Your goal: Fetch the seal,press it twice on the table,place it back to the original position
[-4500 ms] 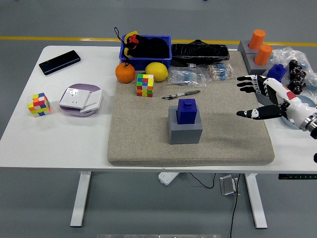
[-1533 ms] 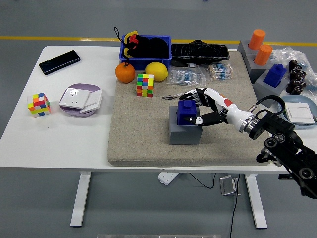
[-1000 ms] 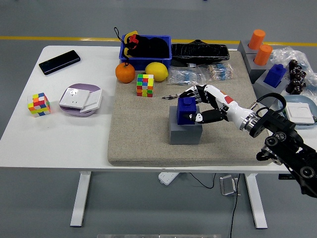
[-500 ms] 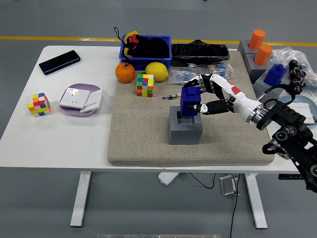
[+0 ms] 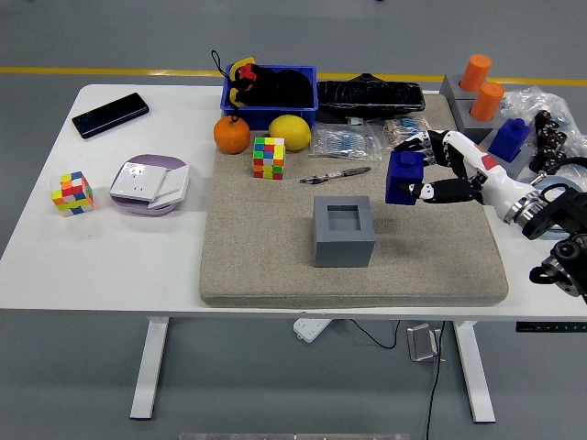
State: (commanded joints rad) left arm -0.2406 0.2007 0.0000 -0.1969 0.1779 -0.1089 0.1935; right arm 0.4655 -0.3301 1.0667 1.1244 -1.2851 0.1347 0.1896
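The blue seal is in my right hand, held in the air above the grey mat, to the right of its grey holder block. The fingers reach behind its back side and the thumb presses its front side. The holder block stands in the mat's middle with its square socket showing open. My right arm comes in from the right edge. My left arm is out of view.
A pen lies behind the holder. A Rubik's cube, orange, lemon and blue bin stand at the mat's back. Grey blocks with orange seals and another blue seal stand at right.
My right hand closed on the blue seal, lifted it out of the grey holder and carried it to the right. The holder's socket now shows.
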